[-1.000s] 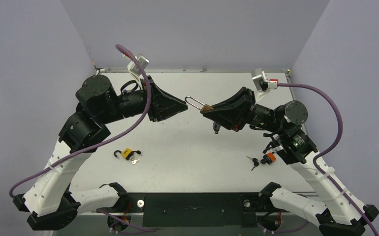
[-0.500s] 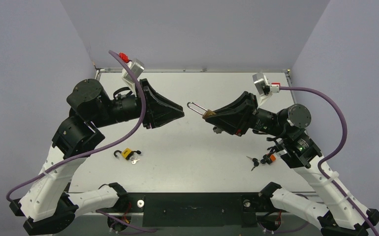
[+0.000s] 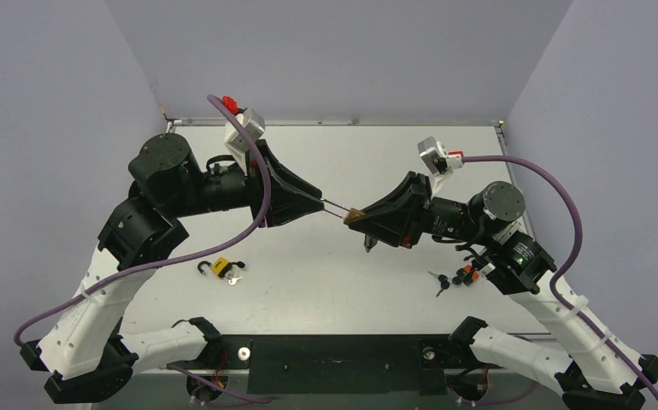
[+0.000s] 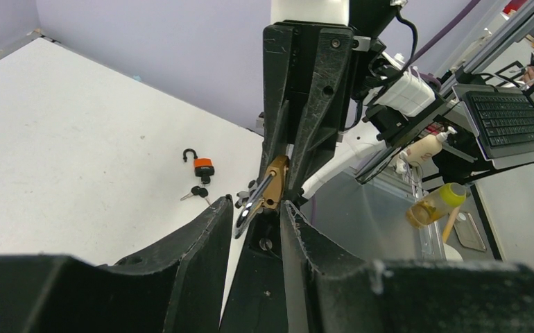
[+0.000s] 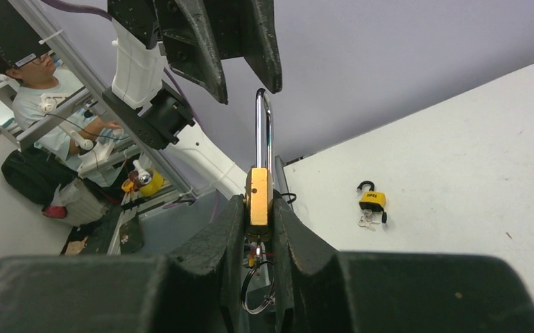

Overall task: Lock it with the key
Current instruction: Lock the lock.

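Top view: the right gripper [image 3: 350,216] is clenched on the brass padlock [image 3: 356,213], and the key [image 3: 438,282] hangs from the padlock, just under that gripper's fingers. Left wrist view: the left gripper [image 4: 256,205] is spread, with the shackle [image 4: 246,209] tip between its fingers. Right wrist view: the padlock stands upright, pinched.

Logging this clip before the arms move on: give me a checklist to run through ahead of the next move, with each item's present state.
1. Right hand grips the brass padlock by its body: ok.
2. Shackle tip lies between the left hand's fingers: ok.
3. Left hand closed on the shackle: not ok, open.
4. Shackle pressed home in the body: cannot tell.
5. Key bunch hanging under the padlock, seated in the keyhole: cannot tell.
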You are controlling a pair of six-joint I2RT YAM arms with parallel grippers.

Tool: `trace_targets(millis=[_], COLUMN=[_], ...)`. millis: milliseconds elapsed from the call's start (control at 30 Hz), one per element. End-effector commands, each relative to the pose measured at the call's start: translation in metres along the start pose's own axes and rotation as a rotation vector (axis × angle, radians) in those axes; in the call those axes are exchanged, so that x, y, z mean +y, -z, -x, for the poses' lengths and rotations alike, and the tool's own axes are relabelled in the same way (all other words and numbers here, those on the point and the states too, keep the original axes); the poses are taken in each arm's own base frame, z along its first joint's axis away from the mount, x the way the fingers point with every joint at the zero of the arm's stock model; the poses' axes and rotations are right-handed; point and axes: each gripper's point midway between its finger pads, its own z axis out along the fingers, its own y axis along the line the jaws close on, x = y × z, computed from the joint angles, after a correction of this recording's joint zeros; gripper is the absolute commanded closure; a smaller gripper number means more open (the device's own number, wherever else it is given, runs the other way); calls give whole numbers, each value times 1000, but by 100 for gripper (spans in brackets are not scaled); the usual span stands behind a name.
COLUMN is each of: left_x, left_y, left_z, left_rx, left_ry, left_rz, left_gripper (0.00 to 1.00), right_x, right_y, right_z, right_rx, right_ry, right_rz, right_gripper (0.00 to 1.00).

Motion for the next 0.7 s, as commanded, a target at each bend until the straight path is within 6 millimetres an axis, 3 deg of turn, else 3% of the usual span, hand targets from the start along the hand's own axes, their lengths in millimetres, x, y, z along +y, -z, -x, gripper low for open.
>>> trace_targets(millis=[0, 467, 667], left_x=[-12, -11, -9], left_y=[2, 2, 1], left_z=[2, -4, -6], left_rx=[-3, 14, 17], left_ry=[-43, -53, -48], left_rz=[-67, -74, -70], left_gripper=[72, 71, 79], right_x=[13, 16, 16], right_y=[3, 6, 6], right_z=[26, 28, 26], right_rx=[-68, -61, -59], right_ry=[69, 83, 83], right_rz=[10, 6, 4], right_gripper=[100, 100, 100])
